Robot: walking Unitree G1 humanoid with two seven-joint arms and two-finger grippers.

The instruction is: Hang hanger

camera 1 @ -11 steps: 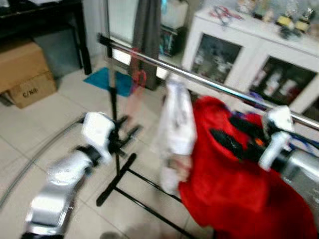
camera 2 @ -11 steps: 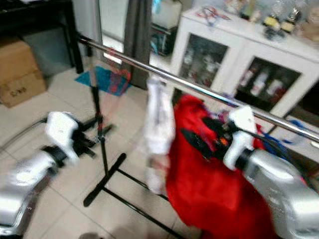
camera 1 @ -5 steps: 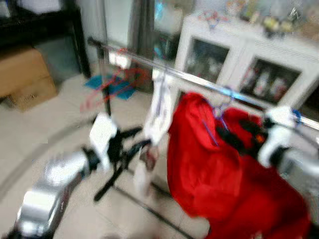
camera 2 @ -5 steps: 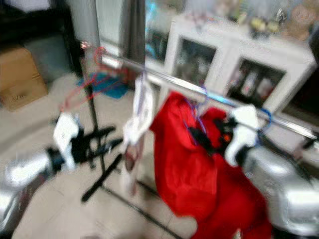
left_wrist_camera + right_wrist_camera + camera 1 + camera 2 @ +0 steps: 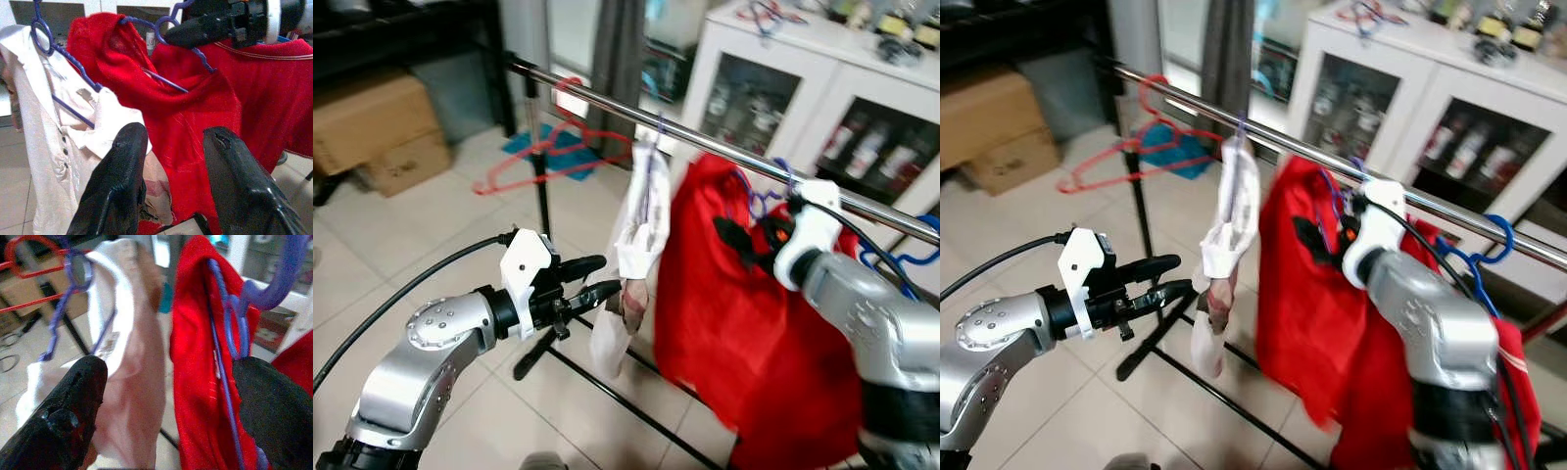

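Cardboard boxes [image 5: 372,132]: on the floor at far left, beside a dark shelf.

Red hanger [image 5: 553,157]: empty wire hanger hooked near the left end of the rail [image 5: 705,137], a chrome bar running from upper left down to the right across the scene.

Left gripper [image 5: 592,279]: held low in front of the rail, fingers parted to a moderate gap with nothing between them, pointing toward the white shirt.

White shirt [image 5: 641,230]: on a purple hanger hooked over the rail, just beyond the left fingertips.

Red garment [image 5: 744,304]: on a purple hanger [image 5: 230,328], whose hook sits at the rail just above the right gripper; whether it is fully seated cannot be told.

Right gripper [image 5: 744,240]: raised just below the rail, fingers spread wide; in its wrist view the hanger's neck and the red collar stand between the fingers. Contact cannot be told.

Key relation: the hanger's hook lies just above the right gripper, the rail crossing just above; the right arm is the nearer.

White cabinet [image 5: 822,88]: glass-fronted, behind the rail at right.
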